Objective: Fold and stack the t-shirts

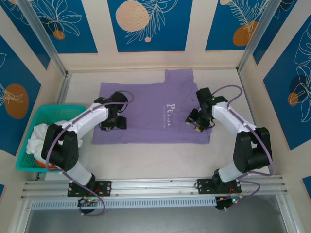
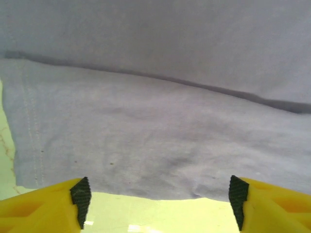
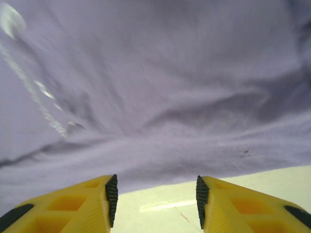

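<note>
A lavender-purple t-shirt [image 1: 150, 116] with small white chest lettering lies flat on the table, one sleeve sticking out at the back. The left gripper [image 1: 112, 123] hovers over the shirt's left part. In the left wrist view this gripper [image 2: 158, 196] is open, the shirt's edge [image 2: 155, 145] just beyond its fingertips and bare table between them. Over the shirt's right side is the right gripper [image 1: 194, 120]. Its wrist view shows it [image 3: 156, 196] open too, with nothing between the pads and purple fabric [image 3: 155, 97] ahead. White t-shirts [image 1: 38, 141] are bunched in the basket.
A teal plastic basket [image 1: 53, 108] stands at the table's left edge beside the left arm. Walls with blue panels close in the back and both sides. A metal rail [image 1: 155, 187] runs along the near edge where the arm bases are bolted.
</note>
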`<move>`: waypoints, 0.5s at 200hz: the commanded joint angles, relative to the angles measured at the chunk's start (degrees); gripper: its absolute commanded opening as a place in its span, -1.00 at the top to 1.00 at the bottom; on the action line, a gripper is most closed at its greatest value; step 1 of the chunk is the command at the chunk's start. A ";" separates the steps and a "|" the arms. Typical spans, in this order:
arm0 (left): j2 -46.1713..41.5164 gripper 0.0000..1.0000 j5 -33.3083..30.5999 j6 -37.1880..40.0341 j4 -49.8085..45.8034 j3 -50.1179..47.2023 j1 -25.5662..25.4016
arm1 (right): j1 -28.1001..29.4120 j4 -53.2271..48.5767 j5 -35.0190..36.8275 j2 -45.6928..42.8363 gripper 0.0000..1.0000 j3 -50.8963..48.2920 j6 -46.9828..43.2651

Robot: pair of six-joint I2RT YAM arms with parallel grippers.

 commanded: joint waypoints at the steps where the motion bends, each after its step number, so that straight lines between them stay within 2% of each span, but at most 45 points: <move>1: 0.79 -0.42 2.87 0.24 0.74 -4.39 2.25 | 1.94 3.97 -3.65 2.40 0.12 -4.40 2.60; 30: 3.53 -0.38 1.29 1.28 3.17 -7.66 3.54 | 0.75 4.02 -0.90 6.86 0.18 -5.85 3.95; 55: 4.27 -0.37 -0.22 1.77 4.15 -9.71 3.77 | -1.03 1.83 -1.71 10.81 0.18 -6.05 5.34; 100: 2.27 -0.36 1.65 1.18 3.83 -13.12 3.60 | -3.95 0.71 -4.82 7.97 0.04 -11.00 9.96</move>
